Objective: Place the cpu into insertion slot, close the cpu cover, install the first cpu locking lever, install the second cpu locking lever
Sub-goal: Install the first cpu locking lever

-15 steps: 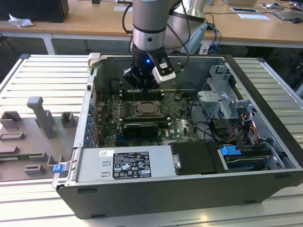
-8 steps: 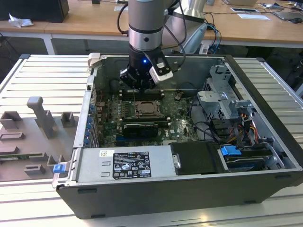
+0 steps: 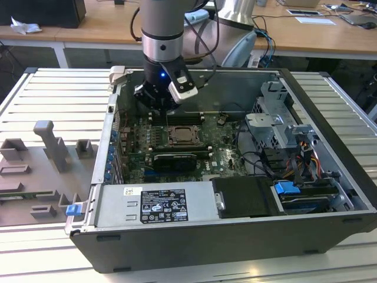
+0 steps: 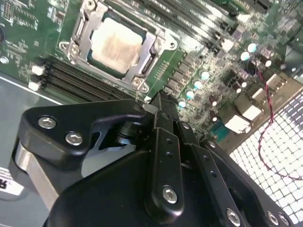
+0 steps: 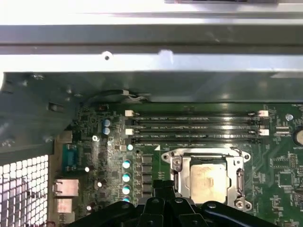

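The cpu [image 4: 116, 45], a pale silver-beige square, lies flat in the insertion slot [image 3: 172, 143] in the middle of the green motherboard. The cpu cover [image 4: 157, 46], a silvery frame, lies down around the chip, leaving its top showing through the open middle. In the first wrist view the cpu [image 5: 208, 177] and the cover [image 5: 203, 155] sit just beside the gripper's tips. My black gripper [image 4: 161, 100] hovers above the board beside the socket, shut with nothing in it. In the exterior view the gripper [image 3: 158, 103] hangs inside the open case, a little behind the socket.
Long black memory slots [image 5: 194, 125] run beside the socket. A white-labelled power supply [image 3: 162, 206] fills the case's front, with a drive cage [image 3: 277, 118] and cables [image 3: 306, 159] at the exterior view's right. The case wall [image 5: 151, 71] rises close by. A grey fixture [image 3: 53, 147] stands outside.
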{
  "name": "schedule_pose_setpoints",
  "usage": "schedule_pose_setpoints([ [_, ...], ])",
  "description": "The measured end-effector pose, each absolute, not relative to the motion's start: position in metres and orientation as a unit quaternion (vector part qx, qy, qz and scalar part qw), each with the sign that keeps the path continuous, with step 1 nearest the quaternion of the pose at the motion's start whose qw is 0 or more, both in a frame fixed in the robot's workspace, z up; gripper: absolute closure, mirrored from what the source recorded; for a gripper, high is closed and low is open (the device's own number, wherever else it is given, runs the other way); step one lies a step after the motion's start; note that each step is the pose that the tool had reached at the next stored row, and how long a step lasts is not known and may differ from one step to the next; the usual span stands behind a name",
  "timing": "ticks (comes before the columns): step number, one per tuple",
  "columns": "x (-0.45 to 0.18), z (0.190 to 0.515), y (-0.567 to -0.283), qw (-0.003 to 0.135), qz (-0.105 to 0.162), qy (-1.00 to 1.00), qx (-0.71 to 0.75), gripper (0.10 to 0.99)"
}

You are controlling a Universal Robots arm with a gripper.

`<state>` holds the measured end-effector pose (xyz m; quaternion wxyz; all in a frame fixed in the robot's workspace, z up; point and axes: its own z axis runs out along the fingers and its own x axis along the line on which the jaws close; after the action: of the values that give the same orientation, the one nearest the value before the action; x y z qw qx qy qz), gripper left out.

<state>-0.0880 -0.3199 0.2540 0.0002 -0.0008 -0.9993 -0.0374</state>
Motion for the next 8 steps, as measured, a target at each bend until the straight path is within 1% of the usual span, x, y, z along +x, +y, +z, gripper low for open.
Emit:
schedule_pose_setpoints([
  [8, -0.093, 0.254, -0.303, 0.000, -0.038, -0.999, -0.001, 0.976],
])
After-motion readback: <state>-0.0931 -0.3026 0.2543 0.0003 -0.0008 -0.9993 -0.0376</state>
